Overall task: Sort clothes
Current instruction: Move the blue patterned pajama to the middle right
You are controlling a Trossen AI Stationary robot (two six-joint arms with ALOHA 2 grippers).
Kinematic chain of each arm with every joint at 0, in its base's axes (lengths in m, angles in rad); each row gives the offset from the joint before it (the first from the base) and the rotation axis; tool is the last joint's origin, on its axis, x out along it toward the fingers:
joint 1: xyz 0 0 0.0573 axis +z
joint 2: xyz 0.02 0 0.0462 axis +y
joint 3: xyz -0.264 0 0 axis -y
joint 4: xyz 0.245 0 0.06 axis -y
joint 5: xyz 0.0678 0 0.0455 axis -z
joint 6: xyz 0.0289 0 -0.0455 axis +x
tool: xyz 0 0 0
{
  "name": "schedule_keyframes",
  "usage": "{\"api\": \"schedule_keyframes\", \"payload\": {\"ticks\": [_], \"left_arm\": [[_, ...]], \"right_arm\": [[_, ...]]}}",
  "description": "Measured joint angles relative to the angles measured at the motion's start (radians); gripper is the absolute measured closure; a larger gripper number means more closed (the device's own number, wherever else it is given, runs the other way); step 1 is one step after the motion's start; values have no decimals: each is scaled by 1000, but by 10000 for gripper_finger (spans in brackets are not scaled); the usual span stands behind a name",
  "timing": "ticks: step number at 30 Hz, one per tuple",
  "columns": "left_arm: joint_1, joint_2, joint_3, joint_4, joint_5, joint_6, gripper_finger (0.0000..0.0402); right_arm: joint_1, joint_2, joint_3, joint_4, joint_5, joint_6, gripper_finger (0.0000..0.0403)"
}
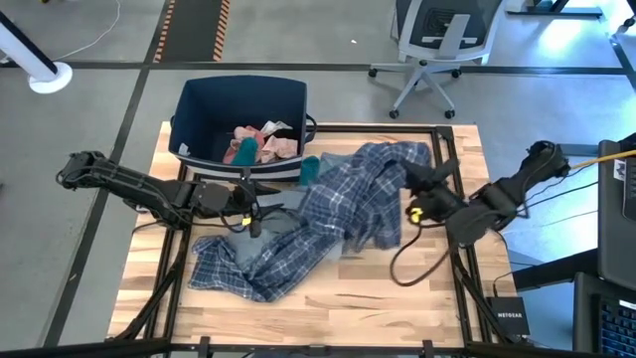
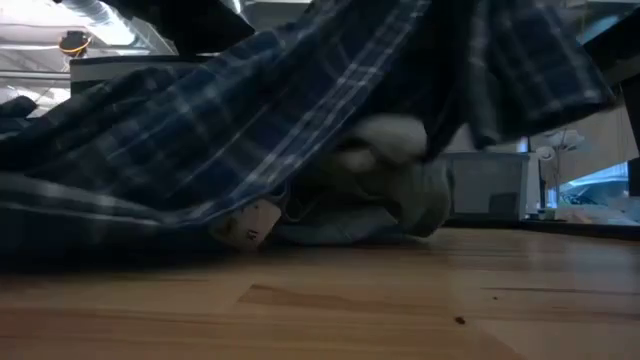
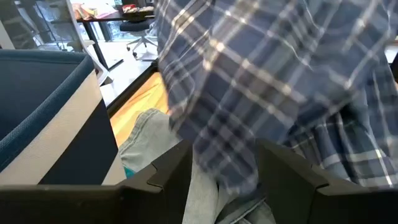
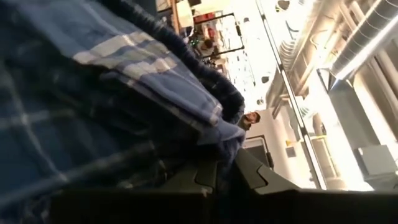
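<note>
The large blue-white plaid shirt (image 1: 328, 214) stretches across the table between both grippers. Its near left end lies on the wood, and its far right part is raised. My left gripper (image 1: 250, 217) stands at its left side and my right gripper (image 1: 409, 189) at its raised right part, only the right one shut on the shirt. A light grey-blue garment (image 3: 146, 134) lies under the shirt by the left gripper. Pink pieces (image 1: 273, 144) and a teal piece (image 1: 241, 151) lie inside the dark blue bin (image 1: 243, 99) at the far edge. My left gripper has nothing between its two fingers (image 3: 177, 171), coming nearly level from the table's left. The shirt is beyond the gap. The grey-blue garment shows just below the shirt. My right gripper pinches an edge of the plaid shirt (image 4: 227, 146) between its two fingers (image 4: 252, 171). The fingers lie about level, coming from the table's right. The shirt hangs down from the hold and slopes toward the table's left, where its lower part lies on the wood (image 2: 200, 130).
The bin stands against the table's far edge, left of centre. A black cable (image 1: 417, 268) loops on the wood near the right arm. Bare wood (image 1: 378, 308) runs along the near edge. An office chair (image 1: 437, 40) stands beyond the table.
</note>
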Motion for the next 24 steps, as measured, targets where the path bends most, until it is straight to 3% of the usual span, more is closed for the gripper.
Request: {"api": "schedule_keyframes", "payload": {"ticks": [8,19,24], "left_arm": [[0,0,0,0,0,-1,233],[1,0,0,4,0,3,233],[1,0,0,9,0,3,233]], "right_arm": [[12,-44,0,-47,-28,82,376],[-107,22,-1,-231,-373,364,334],[-229,90,-1,-226,-432,321,308]]}}
